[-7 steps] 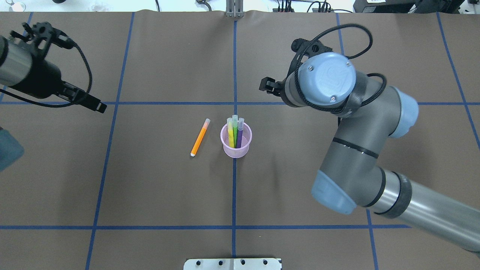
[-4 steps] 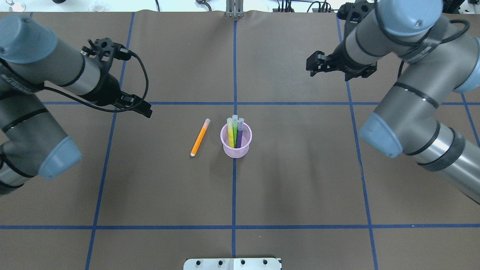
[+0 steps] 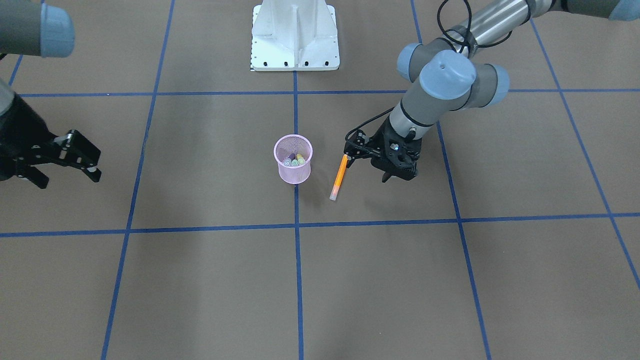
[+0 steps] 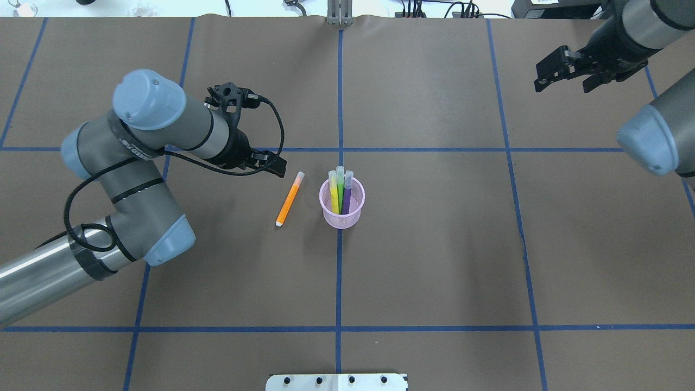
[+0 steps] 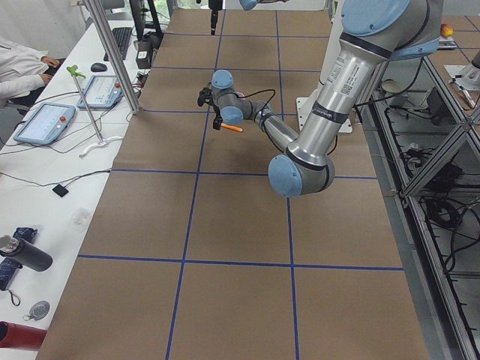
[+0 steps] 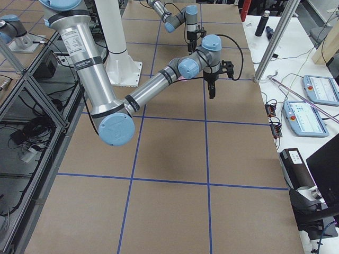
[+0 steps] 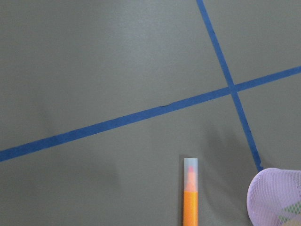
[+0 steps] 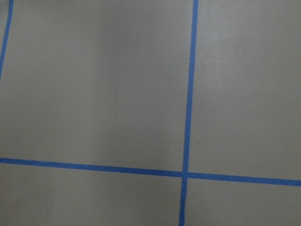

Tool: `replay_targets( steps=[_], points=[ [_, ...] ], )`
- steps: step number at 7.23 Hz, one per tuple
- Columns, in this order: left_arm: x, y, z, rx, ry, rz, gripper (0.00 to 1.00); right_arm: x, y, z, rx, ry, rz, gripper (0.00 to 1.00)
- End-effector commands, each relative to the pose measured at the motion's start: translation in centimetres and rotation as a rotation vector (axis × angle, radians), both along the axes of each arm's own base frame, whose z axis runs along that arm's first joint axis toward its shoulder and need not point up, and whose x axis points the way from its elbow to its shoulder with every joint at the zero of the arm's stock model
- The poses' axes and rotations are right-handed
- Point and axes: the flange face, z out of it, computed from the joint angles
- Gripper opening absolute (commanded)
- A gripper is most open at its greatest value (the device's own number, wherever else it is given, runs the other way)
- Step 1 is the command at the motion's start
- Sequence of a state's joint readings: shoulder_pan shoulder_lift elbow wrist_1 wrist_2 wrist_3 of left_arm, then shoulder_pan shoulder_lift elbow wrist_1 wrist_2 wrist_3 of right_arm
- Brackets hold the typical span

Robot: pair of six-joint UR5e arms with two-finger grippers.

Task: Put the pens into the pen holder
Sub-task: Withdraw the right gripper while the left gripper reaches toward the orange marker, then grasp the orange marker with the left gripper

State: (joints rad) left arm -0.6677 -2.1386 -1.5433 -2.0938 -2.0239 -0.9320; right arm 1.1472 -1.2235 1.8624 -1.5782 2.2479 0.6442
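The pink mesh pen holder (image 4: 341, 212) (image 3: 293, 167) stands upright at the table's middle. It holds the yellow pen (image 4: 333, 196), the green pen (image 4: 340, 189) and the purple pen (image 4: 347, 194), caps up. The orange pen (image 4: 288, 200) (image 3: 340, 175) (image 7: 190, 203) lies flat on the mat just left of the holder, apart from it. My left gripper (image 4: 275, 165) (image 3: 367, 169) is open and empty, low over the mat beside the pen's capped end. My right gripper (image 4: 564, 82) (image 3: 69, 179) is open and empty, far off at the right back.
The table is covered by a brown mat with blue tape grid lines (image 4: 339, 271). The robot's white base plate (image 4: 336, 382) (image 3: 295, 35) sits at the near edge. An operators' desk with tablets (image 5: 46, 120) runs along the far side.
My left arm has swung in from the far left to beside the orange pen. My right arm has drawn back from near the holder to the far right. Pens and holder have not moved.
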Motion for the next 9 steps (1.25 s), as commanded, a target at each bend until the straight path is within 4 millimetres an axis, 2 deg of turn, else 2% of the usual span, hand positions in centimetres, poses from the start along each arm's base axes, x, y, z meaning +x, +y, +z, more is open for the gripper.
replay_targets(
  steps=[1,2,3,5,7,8,9],
  points=[
    [3.5,1.3,-1.3,0.065,-0.015,-0.050,0.99,5.9,0.0,3.9,0.034,-0.002,-0.042,1.00],
    [3.7,1.1,-1.6,0.088,-0.026,-0.079,0.75,7.2,0.1,5.0,0.043,0.007,-0.050,1.00],
    [4.1,1.6,-1.4,0.145,-0.042,-0.042,0.63,8.0,0.1,5.8,0.045,0.015,-0.051,1.00],
    [5.5,2.1,-0.3,0.185,-0.073,0.003,0.62,9.3,0.5,7.3,0.056,0.029,-0.065,1.00],
    [7.3,3.3,-0.4,0.201,-0.085,-0.001,0.61,11.5,1.0,9.7,0.065,0.049,-0.073,1.00],
    [7.6,3.1,-0.7,0.200,-0.083,-0.004,0.50,11.6,0.8,9.9,0.061,0.051,-0.072,1.00],
    [7.8,3.0,-0.2,0.193,-0.092,-0.004,0.46,11.6,0.8,9.9,0.061,0.051,-0.072,1.00]
  ],
)
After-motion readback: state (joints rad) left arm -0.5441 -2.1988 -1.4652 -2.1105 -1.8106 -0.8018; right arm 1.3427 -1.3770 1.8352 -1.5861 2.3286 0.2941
